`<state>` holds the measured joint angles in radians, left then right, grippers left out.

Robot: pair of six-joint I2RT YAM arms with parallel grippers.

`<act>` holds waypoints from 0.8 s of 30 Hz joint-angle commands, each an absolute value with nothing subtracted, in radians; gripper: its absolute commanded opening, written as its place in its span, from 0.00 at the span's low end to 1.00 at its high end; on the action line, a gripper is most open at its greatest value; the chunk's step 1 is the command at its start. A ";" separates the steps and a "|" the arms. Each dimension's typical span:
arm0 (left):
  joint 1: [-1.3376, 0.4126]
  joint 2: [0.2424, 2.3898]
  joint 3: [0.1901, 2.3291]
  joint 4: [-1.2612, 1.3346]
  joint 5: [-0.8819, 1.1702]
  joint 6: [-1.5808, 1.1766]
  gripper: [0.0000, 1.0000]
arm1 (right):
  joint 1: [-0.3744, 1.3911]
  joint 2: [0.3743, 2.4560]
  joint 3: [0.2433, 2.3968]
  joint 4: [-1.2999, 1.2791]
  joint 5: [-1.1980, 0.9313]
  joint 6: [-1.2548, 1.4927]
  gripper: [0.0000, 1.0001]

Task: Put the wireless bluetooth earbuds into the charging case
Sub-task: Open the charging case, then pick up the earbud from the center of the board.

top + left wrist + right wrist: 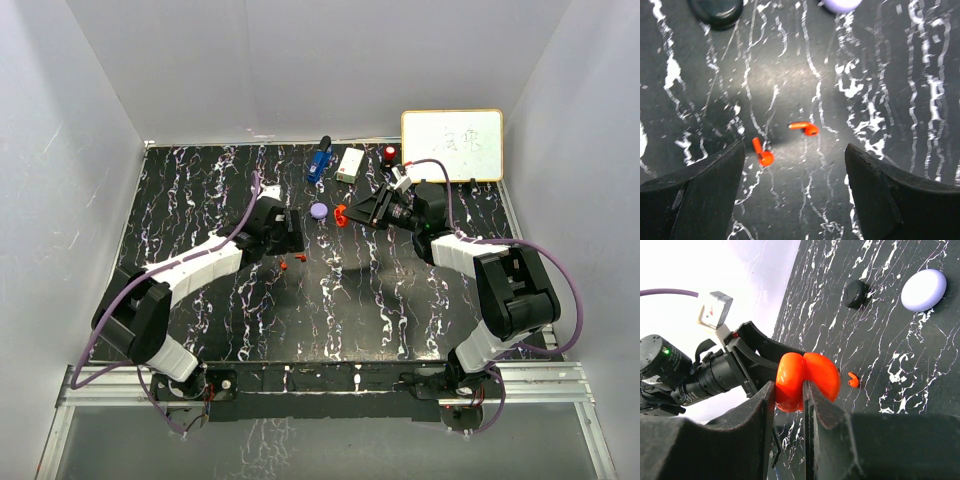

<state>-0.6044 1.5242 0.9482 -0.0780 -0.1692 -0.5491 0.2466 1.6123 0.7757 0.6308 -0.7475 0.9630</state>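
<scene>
Two tiny red earbuds lie on the black marbled table, one (805, 128) ahead of my left gripper and one (762, 154) by its left finger; they also show in the top view (284, 266) (300, 258). My left gripper (795, 190) is open and empty just above them (290, 238). My right gripper (790, 395) is shut on one half of the open red charging case (805, 380), held above the table (342, 214). One earbud (853, 380) shows beyond the case.
A lilac puck (319, 211) and a black puck (856, 293) lie near the case. A blue object (319, 160), a white box (350, 164), a small red item (389, 153) and a whiteboard (452, 145) stand at the back.
</scene>
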 commanded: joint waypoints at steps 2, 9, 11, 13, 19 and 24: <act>-0.616 1.518 0.959 -0.232 -0.265 -0.528 0.78 | 0.244 1.613 0.782 0.672 -0.749 0.931 0.00; -0.618 1.554 0.961 -0.282 -0.270 -0.534 0.76 | 0.244 1.622 0.784 0.676 -0.757 0.928 0.00; -0.618 1.560 0.945 -0.266 -0.243 -0.546 0.76 | 0.244 1.624 0.783 0.677 -0.759 0.927 0.00; -0.617 1.561 0.925 -0.237 -0.216 -0.556 0.76 | 0.242 1.623 0.782 0.678 -0.761 0.926 0.00; -0.618 1.582 0.890 -0.149 -0.185 -0.567 0.76 | 0.239 1.617 0.782 0.680 -0.765 0.925 0.00; -0.618 1.610 0.893 -0.128 -0.179 -0.566 0.73 | 0.236 1.616 0.782 0.679 -0.767 0.925 0.00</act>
<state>-0.6128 1.5990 0.8982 -0.1555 -0.1947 -0.5617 0.2455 1.6260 0.7757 0.6304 -0.7586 0.9409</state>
